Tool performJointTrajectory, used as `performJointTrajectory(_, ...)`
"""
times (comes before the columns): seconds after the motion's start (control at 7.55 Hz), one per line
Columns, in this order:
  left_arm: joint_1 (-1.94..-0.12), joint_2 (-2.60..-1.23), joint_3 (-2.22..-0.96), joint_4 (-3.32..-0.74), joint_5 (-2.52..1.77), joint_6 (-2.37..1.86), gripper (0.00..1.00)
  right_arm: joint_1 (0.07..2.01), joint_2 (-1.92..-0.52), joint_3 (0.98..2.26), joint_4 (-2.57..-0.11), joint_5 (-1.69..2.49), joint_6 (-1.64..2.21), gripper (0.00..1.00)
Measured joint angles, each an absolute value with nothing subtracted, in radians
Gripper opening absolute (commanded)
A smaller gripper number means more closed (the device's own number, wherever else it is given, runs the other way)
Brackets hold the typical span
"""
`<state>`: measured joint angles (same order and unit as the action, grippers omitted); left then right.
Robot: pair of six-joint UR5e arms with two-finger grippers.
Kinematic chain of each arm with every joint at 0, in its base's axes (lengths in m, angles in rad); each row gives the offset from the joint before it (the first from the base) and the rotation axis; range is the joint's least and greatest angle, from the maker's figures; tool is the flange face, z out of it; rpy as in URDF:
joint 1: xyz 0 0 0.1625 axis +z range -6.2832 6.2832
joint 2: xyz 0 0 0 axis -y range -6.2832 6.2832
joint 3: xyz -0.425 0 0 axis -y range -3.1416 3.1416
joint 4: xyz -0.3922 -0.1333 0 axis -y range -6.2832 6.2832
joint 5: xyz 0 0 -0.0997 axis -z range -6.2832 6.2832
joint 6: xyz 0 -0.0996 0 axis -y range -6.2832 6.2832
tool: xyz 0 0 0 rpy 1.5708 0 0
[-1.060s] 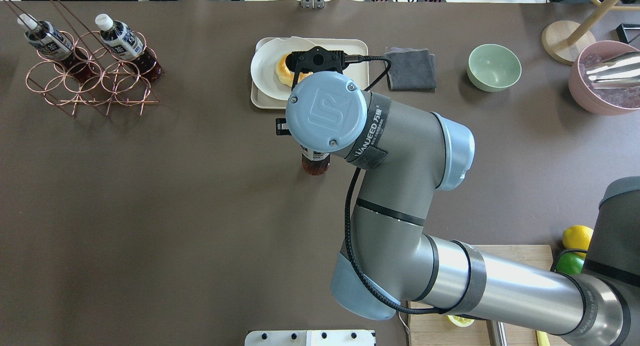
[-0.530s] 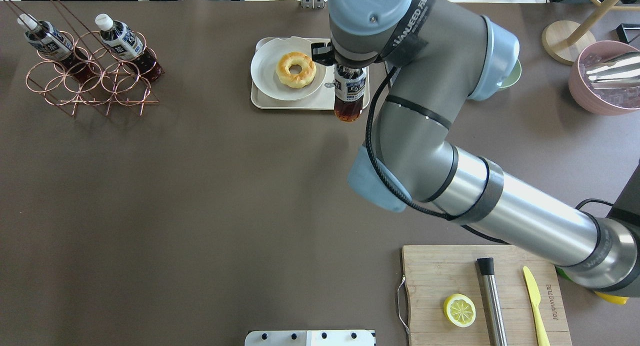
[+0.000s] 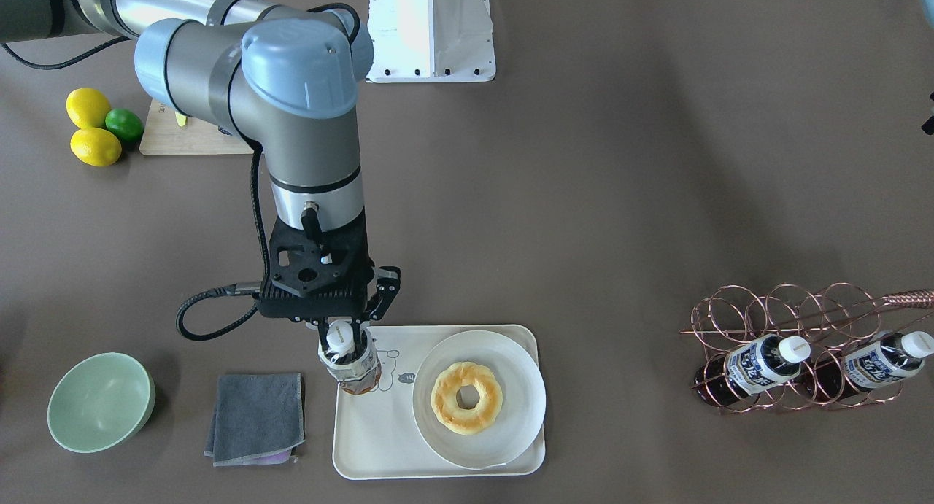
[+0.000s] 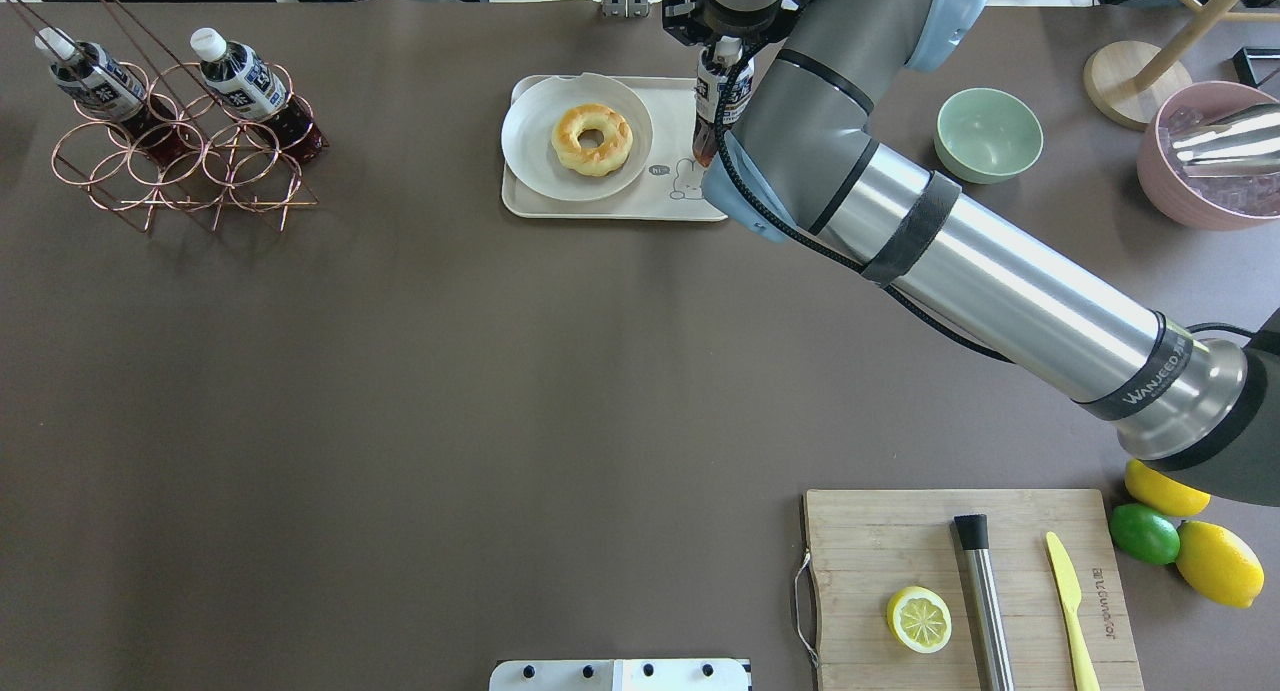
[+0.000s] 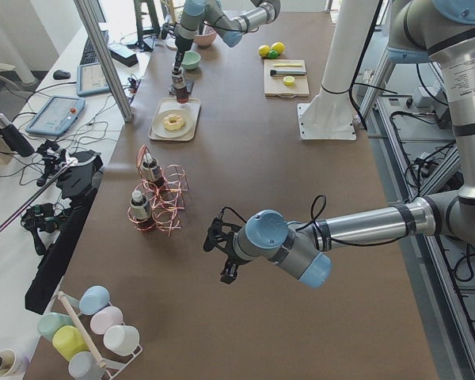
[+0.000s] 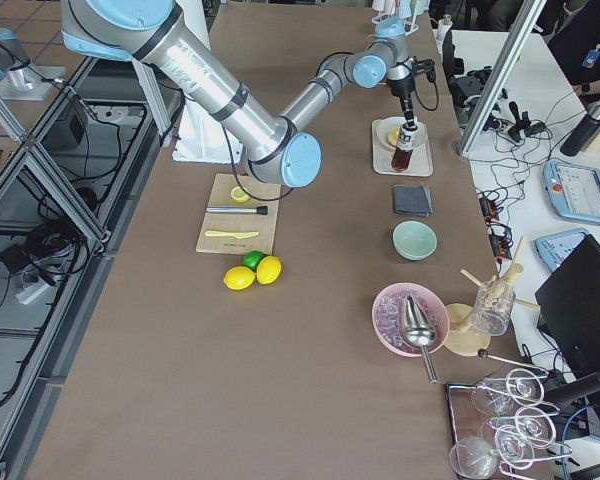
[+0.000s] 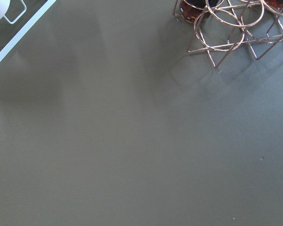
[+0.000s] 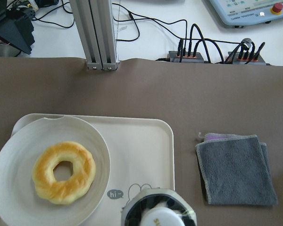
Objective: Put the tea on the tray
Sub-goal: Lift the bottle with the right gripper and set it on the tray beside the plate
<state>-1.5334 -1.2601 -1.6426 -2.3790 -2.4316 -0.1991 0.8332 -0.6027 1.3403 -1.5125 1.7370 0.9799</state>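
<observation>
- Right claw [image 3: 341, 336]: closed on the neck of the tea bottle [image 3: 352, 367], at its white cap. The bottle hangs upright.
- Tea bottle: over the corner of the tray [image 3: 379, 446] nearest the grey cloth [image 3: 255, 415], beside the bear drawing [image 4: 688, 174] (whether its base touches the tray cannot be told).
- Tray: lies on the desk [image 3: 584, 198]. It carries a round plate [image 3: 522, 376] with a ring doughnut [image 3: 467, 398], apart from the bottle.
- Left claw [image 5: 222, 255]: well above the desk near the copper wire rack [image 3: 795, 322]. It is open.
- Rack: holds two similar bottles [image 3: 762, 359].
</observation>
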Motion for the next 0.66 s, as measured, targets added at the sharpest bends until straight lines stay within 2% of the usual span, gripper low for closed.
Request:
performJointTrajectory(0.26,-1.535,-1.262,-1.646,-2.382,-2.431,-0.199,1.0,0.84,-0.591,1.28,-1.456,1.757,0.987,0.0)
performJointTrajectory(0.66,-1.535,-1.268,-1.649,-2.382,-2.431,-0.201,1.0,0.837,-0.572,1.271,-1.445,1.783,1.025,0.0)
